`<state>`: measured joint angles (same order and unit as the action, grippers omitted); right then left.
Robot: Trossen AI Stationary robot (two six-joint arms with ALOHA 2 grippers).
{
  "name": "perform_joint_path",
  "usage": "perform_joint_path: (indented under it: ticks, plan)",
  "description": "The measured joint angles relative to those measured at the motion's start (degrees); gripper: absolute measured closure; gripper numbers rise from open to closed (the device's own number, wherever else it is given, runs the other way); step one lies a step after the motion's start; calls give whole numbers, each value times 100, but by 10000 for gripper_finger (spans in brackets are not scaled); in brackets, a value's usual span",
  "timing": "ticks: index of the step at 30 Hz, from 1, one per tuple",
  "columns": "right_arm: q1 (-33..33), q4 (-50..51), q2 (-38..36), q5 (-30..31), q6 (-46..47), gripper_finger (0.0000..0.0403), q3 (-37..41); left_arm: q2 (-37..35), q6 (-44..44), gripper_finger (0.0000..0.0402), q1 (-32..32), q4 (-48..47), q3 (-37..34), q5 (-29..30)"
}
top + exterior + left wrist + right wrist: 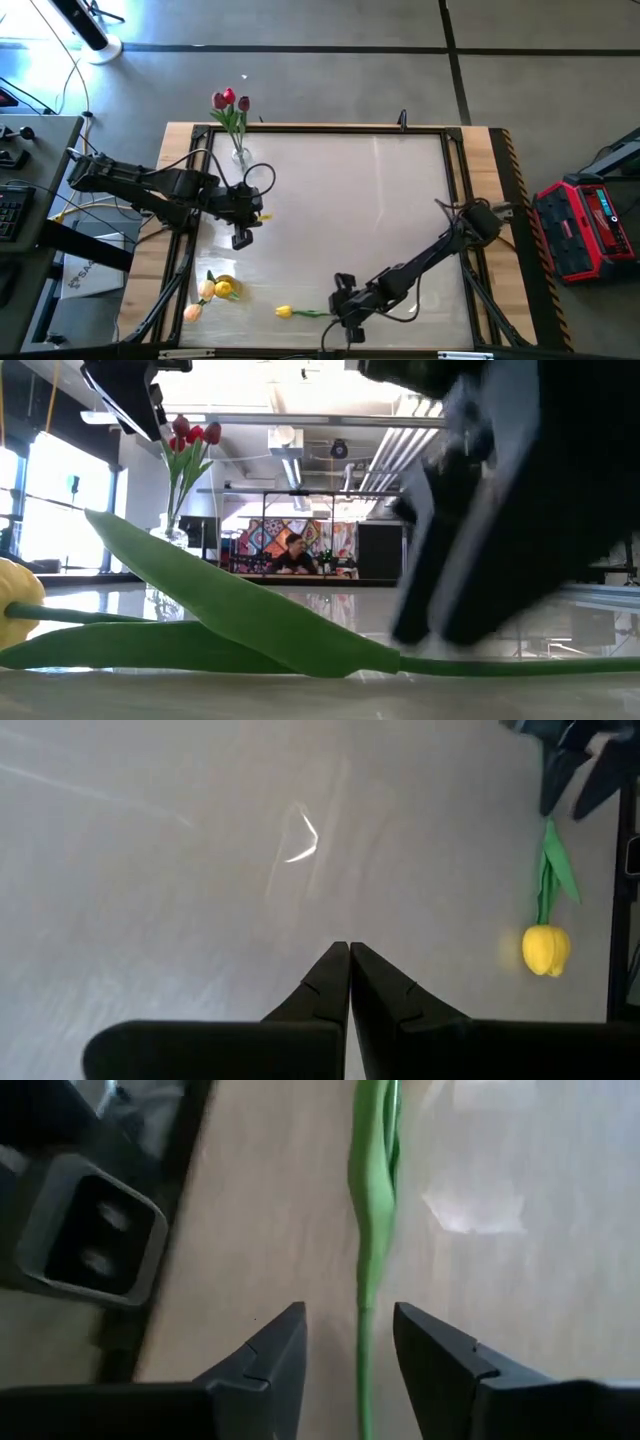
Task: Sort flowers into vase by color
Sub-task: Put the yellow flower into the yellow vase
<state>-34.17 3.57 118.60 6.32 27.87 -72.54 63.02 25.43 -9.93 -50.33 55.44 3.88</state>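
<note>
A yellow tulip (285, 312) lies flat near the table's near edge, head to the left and stem (362, 1350) running right. My right gripper (346, 322) is low over the stem end, open, one finger on each side of the stem with a gap showing on both sides (350, 1342). In the low view one of the tulip's leaves (230, 615) rests on the table and the other slants up off it. My left gripper (242, 238) hovers shut over bare table left of centre (349, 956). Red and maroon tulips (231, 101) stand in a clear glass vase (240, 155) at the far-left corner.
A cluster of yellow and cream tulip heads (213, 291) sits near the near-left corner. The table's raised dark frame (330, 129) runs around the white surface. A red case (588, 225) stands off the table's right. Bare table spreads across the middle and far right.
</note>
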Motion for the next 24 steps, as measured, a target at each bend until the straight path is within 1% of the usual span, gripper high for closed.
perform_joint_path:
  ticks: [3, 7, 9, 14, 16, 19, 21, 24]
  plan:
    - [-2, -3, 166, 18, 34, 272, -52, -2, 2, 401, 0, -2, 1, 22]
    - [-7, 57, 219, 213, 155, 292, -56, -4, 2, 401, 0, -2, 1, 22]
    - [-6, 106, 222, 233, 125, 314, -56, -2, 0, 401, 0, -4, 2, 22]
    - [-29, 259, 224, 258, -317, 390, -54, -4, -2, 401, 0, -4, 0, 37]
    - [-33, 384, 226, 278, -369, 395, -60, -4, -2, 401, 1, -4, 2, 45]
    - [-35, 538, 226, 382, -46, 394, -64, -4, -4, 401, 2, -4, 2, 46]
    - [-39, 432, 201, 514, 168, 399, -40, -4, -3, 401, 2, -6, 2, 44]
    - [-23, -71, 174, 648, 505, 398, -6, -4, -4, 401, 2, -53, 2, 42]
